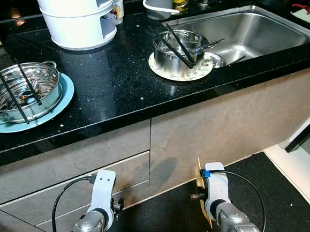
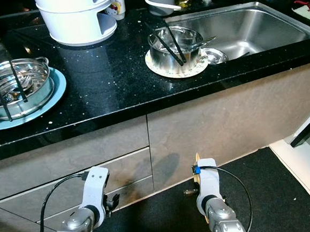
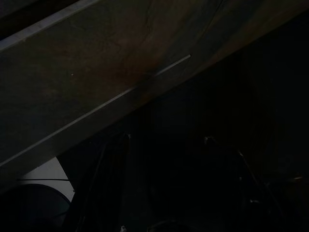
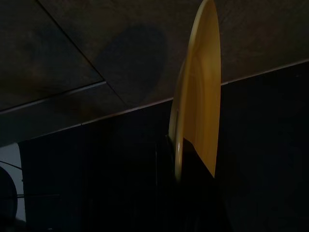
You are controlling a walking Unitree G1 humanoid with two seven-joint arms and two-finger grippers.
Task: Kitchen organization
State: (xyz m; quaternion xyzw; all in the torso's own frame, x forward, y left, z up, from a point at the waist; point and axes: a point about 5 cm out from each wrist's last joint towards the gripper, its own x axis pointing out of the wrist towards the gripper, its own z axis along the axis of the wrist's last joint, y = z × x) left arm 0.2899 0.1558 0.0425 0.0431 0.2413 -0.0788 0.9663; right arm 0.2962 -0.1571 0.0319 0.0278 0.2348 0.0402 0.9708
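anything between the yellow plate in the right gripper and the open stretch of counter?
The right gripper holds the yellow plate low, facing the cabinet front. The counter edge overhangs above; otherwise nothing visible blocks the bare black counter.

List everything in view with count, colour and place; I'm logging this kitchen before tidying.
pot: 1, steel, on blue plate, counter's left
chopsticks: 2, black, in that pot
bowl: 1, steel, on pale plate by sink
sink: 1, steel, right
container: 1, white, back
mug: 1, white, beside container
drawers: grey, under counter
yellow plate: 1, held edge-on in right tool, low before cabinet
left tool: hangs low by drawers
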